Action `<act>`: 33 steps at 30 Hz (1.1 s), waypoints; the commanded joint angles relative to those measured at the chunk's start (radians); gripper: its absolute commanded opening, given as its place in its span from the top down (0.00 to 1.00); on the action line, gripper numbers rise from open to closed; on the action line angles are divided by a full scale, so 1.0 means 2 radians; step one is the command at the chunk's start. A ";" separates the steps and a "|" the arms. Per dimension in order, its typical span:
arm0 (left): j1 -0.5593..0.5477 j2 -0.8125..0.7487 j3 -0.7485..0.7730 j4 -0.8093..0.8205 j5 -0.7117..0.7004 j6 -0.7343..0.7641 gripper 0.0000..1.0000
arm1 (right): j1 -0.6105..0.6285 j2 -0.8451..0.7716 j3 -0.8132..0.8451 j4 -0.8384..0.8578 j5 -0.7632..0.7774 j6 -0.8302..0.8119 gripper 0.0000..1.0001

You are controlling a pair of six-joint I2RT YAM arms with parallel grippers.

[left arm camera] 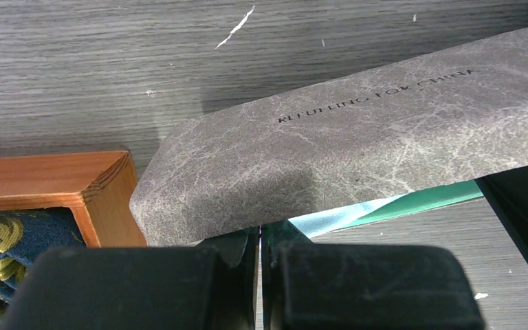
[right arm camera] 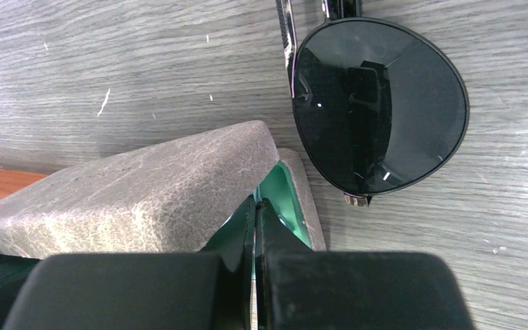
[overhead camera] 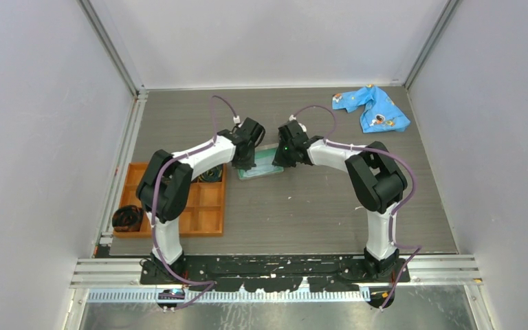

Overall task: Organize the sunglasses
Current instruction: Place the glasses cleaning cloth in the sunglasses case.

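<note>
Sunglasses (right arm camera: 378, 103) will handle light, slick-lensed and easily bent, so I judge the frame rim beside the lens the place to pinch, not the thin arms; one dark round lens in a thin black rim shows. They lie on the table (right arm camera: 110, 55) at one o'clock from my right gripper (right arm camera: 256, 206), just beside the grey case (right arm camera: 130, 199), whose edge my right and left gripper (left arm camera: 259, 234) each pinch shut.

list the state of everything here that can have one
case, partly open, teal inside showing
sunglasses, lying beside the case, not in it
left hand, shut on the case's edge
right hand, shut on the case's edge
cloth, crumpled
</note>
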 commanded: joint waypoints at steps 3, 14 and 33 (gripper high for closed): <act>0.006 -0.008 -0.019 0.004 -0.025 -0.009 1.00 | -0.003 -0.008 -0.010 0.016 0.032 0.002 1.00; 0.005 -0.017 -0.027 -0.004 -0.042 -0.015 0.76 | -0.002 -0.015 -0.014 0.023 0.025 -0.006 0.74; -0.030 -0.101 -0.025 -0.033 -0.037 -0.012 0.81 | 0.003 -0.092 -0.039 -0.009 0.050 -0.041 0.65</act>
